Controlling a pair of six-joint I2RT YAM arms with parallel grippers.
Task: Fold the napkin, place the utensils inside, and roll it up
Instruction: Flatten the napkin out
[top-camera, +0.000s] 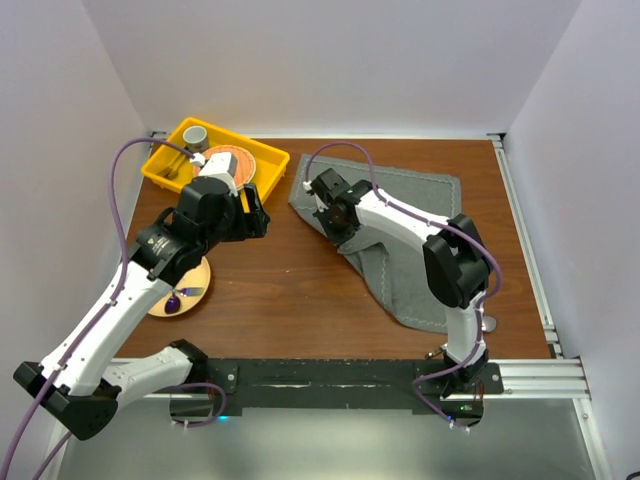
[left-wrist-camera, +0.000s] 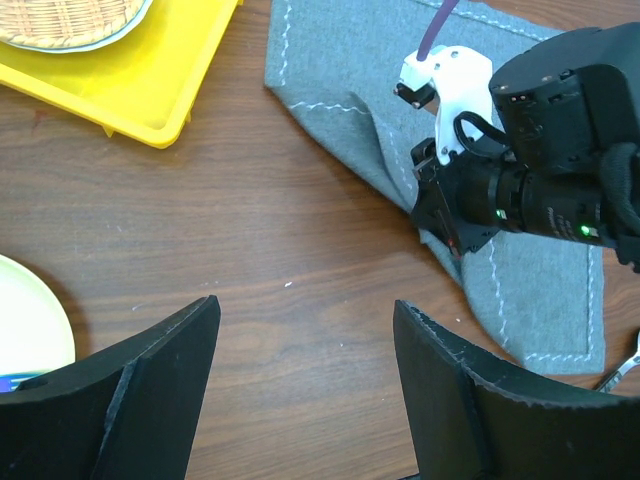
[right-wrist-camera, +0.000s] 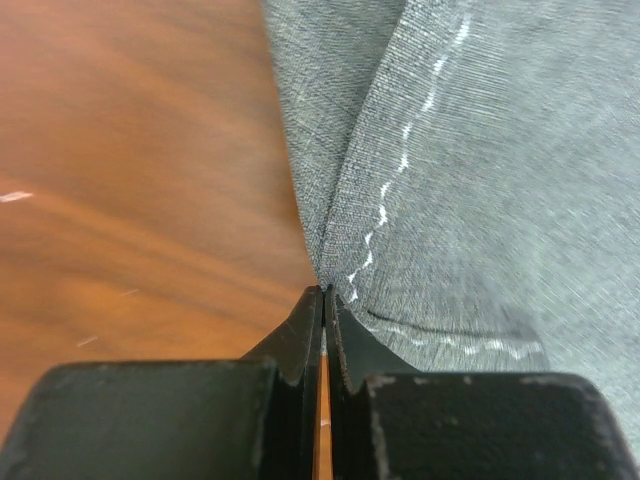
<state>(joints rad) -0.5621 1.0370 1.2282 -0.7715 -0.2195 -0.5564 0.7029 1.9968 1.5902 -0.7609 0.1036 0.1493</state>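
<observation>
Grey-green napkin (top-camera: 430, 190) is only beginning its fold, the right claw (right-wrist-camera: 325, 295) pinching its edge, the left claw (left-wrist-camera: 307, 305) hanging spread.

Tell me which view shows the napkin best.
Top external: the napkin shows nearly whole, only crossed by the right arm. The left wrist view catches part of it with the right gripper on it; the right wrist view shows only a fold pinched at the fingertips.
</observation>
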